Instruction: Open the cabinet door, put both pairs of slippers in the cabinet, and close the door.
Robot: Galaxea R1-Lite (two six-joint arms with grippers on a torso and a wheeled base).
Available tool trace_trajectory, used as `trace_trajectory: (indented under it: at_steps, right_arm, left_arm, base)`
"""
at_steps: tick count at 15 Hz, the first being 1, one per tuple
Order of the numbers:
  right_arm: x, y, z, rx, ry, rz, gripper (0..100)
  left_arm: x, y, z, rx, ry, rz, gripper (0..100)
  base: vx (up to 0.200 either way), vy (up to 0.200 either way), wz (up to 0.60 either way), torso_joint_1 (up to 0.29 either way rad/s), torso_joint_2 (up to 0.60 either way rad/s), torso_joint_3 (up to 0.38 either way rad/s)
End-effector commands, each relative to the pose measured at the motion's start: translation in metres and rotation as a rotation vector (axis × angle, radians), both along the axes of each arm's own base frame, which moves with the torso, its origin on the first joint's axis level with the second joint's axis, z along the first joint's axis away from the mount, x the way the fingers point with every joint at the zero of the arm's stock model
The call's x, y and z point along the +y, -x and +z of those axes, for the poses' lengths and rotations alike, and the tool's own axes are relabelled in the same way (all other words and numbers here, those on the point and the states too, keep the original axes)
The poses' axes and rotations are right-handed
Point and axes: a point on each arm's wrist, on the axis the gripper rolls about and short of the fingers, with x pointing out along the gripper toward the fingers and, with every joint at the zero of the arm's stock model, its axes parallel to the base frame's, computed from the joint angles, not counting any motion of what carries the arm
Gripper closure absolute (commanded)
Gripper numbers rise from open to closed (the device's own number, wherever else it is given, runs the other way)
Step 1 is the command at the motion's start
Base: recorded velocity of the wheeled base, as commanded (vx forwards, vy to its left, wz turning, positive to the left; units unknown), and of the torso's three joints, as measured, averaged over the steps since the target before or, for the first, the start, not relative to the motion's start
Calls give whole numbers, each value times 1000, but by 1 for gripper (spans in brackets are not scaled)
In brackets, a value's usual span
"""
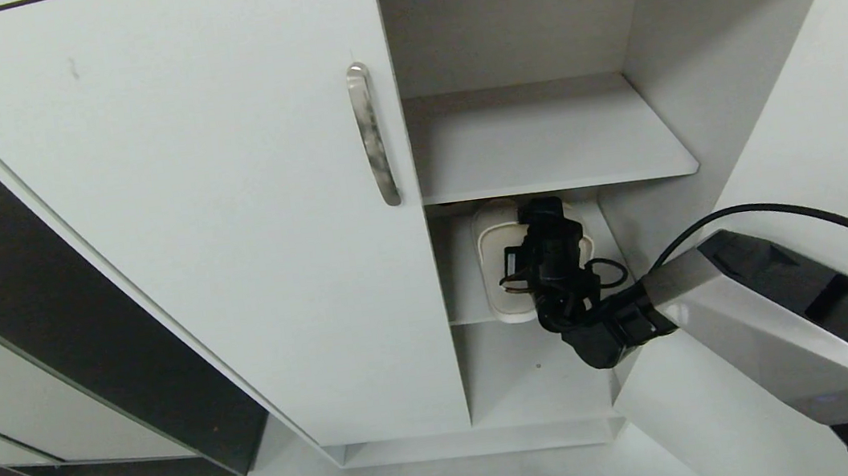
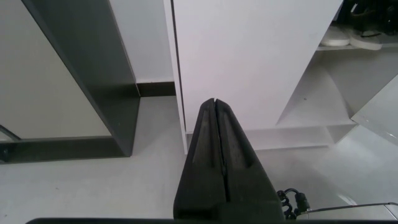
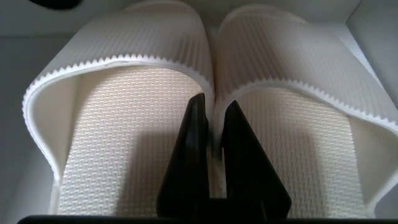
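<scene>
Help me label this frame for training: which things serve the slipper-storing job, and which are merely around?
Job: white slippers; right end effector gripping them; middle shelf; open cabinet door.
Around: closed door's handle; upper shelf; dark panel; left end effector, shut.

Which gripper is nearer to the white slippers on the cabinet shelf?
Right. The right gripper is pinched on the white slippers inside the cabinet; the left gripper hangs outside, before the closed door, well away from them.

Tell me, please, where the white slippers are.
Head view: white slippers sit on the cabinet's middle shelf, right of the closed door, held by the right gripper.
</scene>
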Motion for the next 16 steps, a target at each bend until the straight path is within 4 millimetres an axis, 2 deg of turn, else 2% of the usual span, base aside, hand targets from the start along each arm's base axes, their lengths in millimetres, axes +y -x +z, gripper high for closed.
trace_trajectory:
  at_steps: [1, 3, 4, 7, 12, 13, 14, 15, 16]
  right_arm:
    - [-2, -2, -4, 6, 5, -6, 100]
    - [-4, -4, -6, 12, 8, -10, 100]
    - [-4, -4, -6, 13, 9, -10, 0]
    - [-5, -1, -7, 22, 16, -13, 0]
    - [-10, 27, 14, 23, 17, 6, 0]
    - [-10, 43, 21, 11, 10, 22, 0]
    - [-9, 50, 22, 9, 8, 33, 0]
    - [-9, 74, 28, 12, 11, 60, 0]
    - [-10, 88, 29, 25, 20, 79, 0]
  left_arm:
    - [0, 0, 0, 1, 0, 0, 100]
    - [0, 0, 0, 1, 0, 0, 100]
    - [0, 0, 0, 2, 0, 0, 100]
    - [0, 0, 0, 2, 0, 0, 100]
    - [0, 0, 0, 1, 0, 0, 100]
    - [0, 0, 0, 1, 0, 0, 100]
    - [0, 0, 0, 1, 0, 0, 100]
    - [0, 0, 0, 1, -1, 0, 100]
    - [0, 0, 0, 2, -1, -1, 100]
  base:
    - [0, 0, 0, 0, 0, 0]
    - [0, 0, 0, 0, 0, 0]
    - [0, 0, 0, 0, 0, 0]
    - [0, 0, 0, 0, 0, 0]
    - [0, 0, 0, 0, 0, 0]
    - [0, 0, 0, 0, 0, 0]
    - [0, 0, 0, 0, 0, 0]
    - [0, 0, 0, 0, 0, 0]
    - [0, 0, 0, 0, 0, 0]
